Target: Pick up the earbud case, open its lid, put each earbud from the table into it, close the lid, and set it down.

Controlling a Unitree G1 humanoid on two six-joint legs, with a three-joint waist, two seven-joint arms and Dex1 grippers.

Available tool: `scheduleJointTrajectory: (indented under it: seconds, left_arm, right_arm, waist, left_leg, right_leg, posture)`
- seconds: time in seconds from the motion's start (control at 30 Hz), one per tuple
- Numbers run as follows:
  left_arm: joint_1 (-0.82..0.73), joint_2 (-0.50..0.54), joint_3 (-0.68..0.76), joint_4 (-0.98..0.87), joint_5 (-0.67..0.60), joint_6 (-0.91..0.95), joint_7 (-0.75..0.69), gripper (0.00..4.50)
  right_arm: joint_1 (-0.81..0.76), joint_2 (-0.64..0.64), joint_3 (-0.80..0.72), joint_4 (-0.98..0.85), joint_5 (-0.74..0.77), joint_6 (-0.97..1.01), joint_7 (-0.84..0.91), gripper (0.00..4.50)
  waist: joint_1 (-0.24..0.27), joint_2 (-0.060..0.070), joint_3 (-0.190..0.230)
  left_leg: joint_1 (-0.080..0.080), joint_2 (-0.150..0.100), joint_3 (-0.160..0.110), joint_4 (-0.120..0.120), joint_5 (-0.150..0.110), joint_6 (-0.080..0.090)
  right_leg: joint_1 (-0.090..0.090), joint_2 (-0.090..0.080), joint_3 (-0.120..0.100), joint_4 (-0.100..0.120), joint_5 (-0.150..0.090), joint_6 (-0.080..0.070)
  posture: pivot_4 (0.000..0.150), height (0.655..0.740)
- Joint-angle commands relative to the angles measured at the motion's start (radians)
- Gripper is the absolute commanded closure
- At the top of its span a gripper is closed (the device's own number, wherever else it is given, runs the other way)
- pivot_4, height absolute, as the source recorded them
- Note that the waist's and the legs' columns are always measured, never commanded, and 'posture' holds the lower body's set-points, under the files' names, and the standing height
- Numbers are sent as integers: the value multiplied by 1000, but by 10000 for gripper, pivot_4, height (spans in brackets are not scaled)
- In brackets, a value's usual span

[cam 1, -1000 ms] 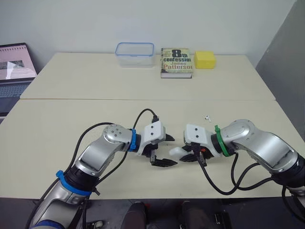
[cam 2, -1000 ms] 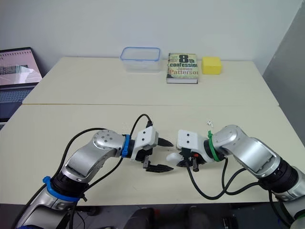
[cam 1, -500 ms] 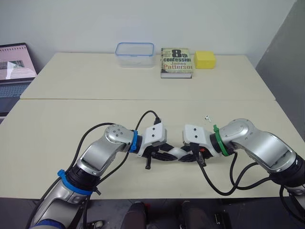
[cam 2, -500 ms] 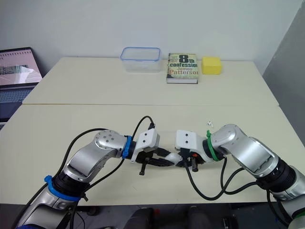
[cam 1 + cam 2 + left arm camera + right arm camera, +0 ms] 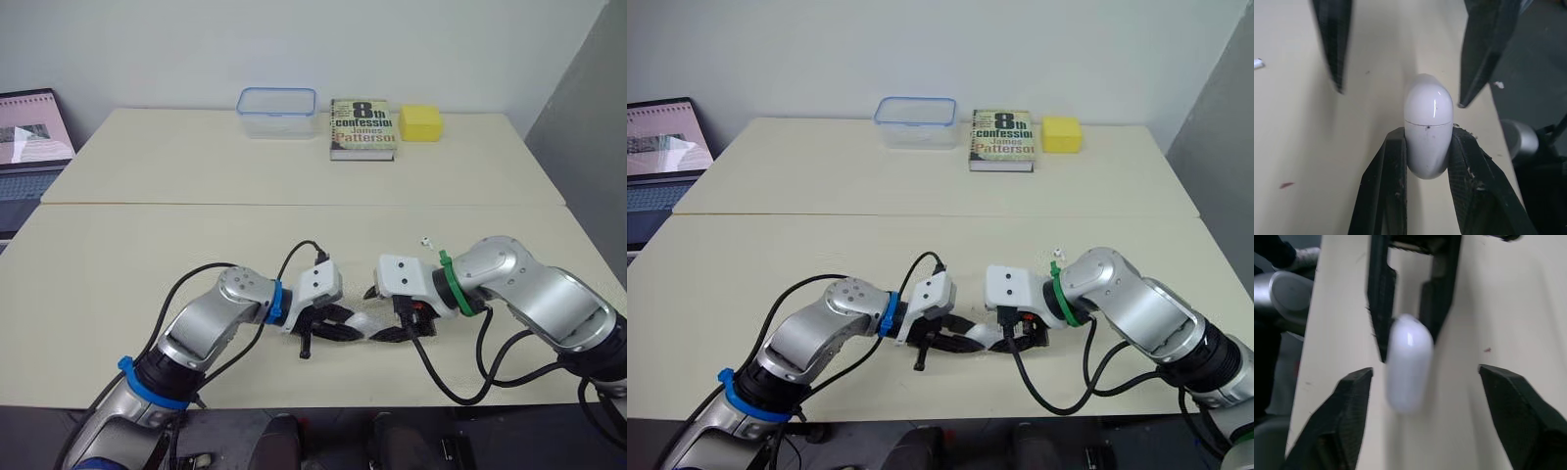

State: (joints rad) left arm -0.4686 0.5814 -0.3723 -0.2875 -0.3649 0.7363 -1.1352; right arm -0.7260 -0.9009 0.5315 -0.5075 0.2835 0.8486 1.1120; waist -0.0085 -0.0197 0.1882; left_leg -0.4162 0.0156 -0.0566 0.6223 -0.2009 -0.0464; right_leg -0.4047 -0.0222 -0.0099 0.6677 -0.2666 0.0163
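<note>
A humanoid robot's left gripper (image 5: 1427,131) pinches the white earbud case (image 5: 1428,103) between its two black fingers just above the table (image 5: 196,225), close to the front edge and about midway along it. The right gripper (image 5: 1425,372) faces it with fingers spread wide, one on each side of the case's free end and touching nothing. The lid is closed, and a thin seam runs across the shell just beyond the left fingertips, so the grip sits on the body and leaves the cap end free. The case looks like a glossy, hard, rounded shell. It is probably light and stiff enough to take a firm squeeze, but slick enough to twist or squirt out of a two-point pinch. The safer hold appears to be across the flatter sides, below the seam, with the other gripper working only the lid. A small white piece that seems to be an earbud (image 5: 425,239) lies on the table beyond the right arm, toward the right edge. It looks tiny and liable to roll.
</note>
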Motion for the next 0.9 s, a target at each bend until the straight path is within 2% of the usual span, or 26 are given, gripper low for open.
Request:
scheduleJointTrajectory:
  seconds: [0.03,0.2,0.3,0.5,0.7,0.9]
  left_arm:
    - [52,-11,102,-35,-78,-1,30,37504]
    - [172,-103,249,22,-198,-104,41,37504]
    - [212,-146,277,37,-200,-171,56,37504]
    - [212,-185,247,48,-142,-314,67,37504]
    - [204,-181,216,52,-126,-366,50,37504]
    - [210,-171,204,53,-109,-397,38,37504]
  right_arm:
    - [14,-71,-83,-29,-30,-81,29,9098]
    - [87,-67,-224,-17,-23,-285,11,9098]
    - [133,-30,-291,-58,42,-259,-7,9098]
    - [125,41,-267,-87,50,-195,-47,9098]
    - [86,98,-226,-21,-10,-201,-82,9098]
    - [65,102,-232,17,-17,-204,-68,9098]
  waist:
    - [1,0,0]
    - [3,0,0]
    - [5,0,0]
    - [5,0,0]
    - [5,0,0]
    - [5,0,0]
  left_leg:
    - [0,0,0,1,0,0]
    - [1,0,1,4,0,0]
    - [1,0,1,6,0,0]
    - [2,0,1,8,0,0]
    - [2,0,1,7,0,0]
    - [2,0,1,7,0,0]
  right_leg:
    - [0,0,0,0,0,0]
    - [0,0,1,5,0,0]
    - [0,0,1,8,0,0]
    - [0,0,2,11,0,0]
    - [0,0,2,11,0,0]
    - [0,0,2,11,0,0]
  posture:
    - [1500,7400]
    - [1500,7400]
    - [1500,7400]
    - [1500,7400]
    - [1500,7400]
    - [1500,7400]
